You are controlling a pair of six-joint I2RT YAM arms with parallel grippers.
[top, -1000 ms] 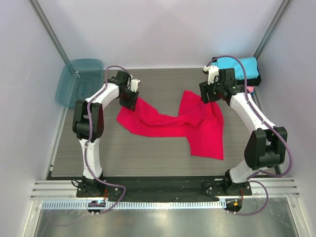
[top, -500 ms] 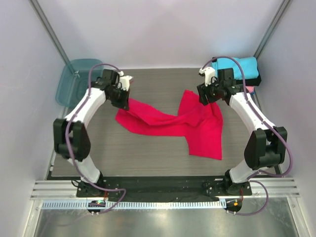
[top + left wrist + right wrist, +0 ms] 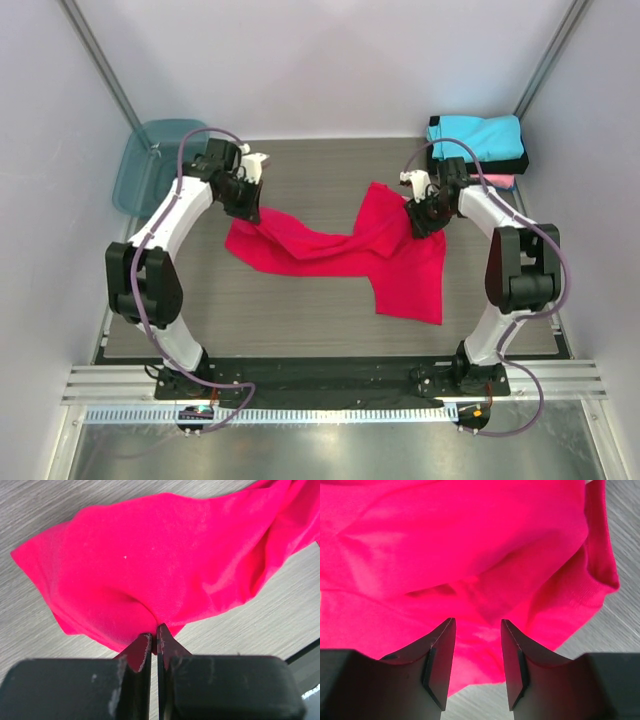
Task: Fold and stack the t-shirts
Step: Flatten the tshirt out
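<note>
One red t-shirt (image 3: 330, 250), long axis left-right, left hand (image 3: 154, 631) clamped on its edge, right hand (image 3: 477, 626) half-open above.

Robot lab test cell. Evidence:
- plain white walls (image 3: 330, 60) box in grey wood-grain table (image 3: 300, 330) on three sides
- bare metal posts at upper left (image 3: 105, 75) and upper right (image 3: 550, 60) of frame
- left arm (image 3: 175, 215) and right arm (image 3: 500, 215), white with black joints, bolted to black plate (image 3: 330, 375) at bottom
- slotted metal rail (image 3: 330, 414) under plate
- purple cables (image 3: 195, 140) looped loose along arms
- props: red t-shirt (image 3: 400, 270) mid-frame, folded shirts (image 3: 480, 140) in upper right corner, teal plastic bin (image 3: 150, 160) upper left
</note>
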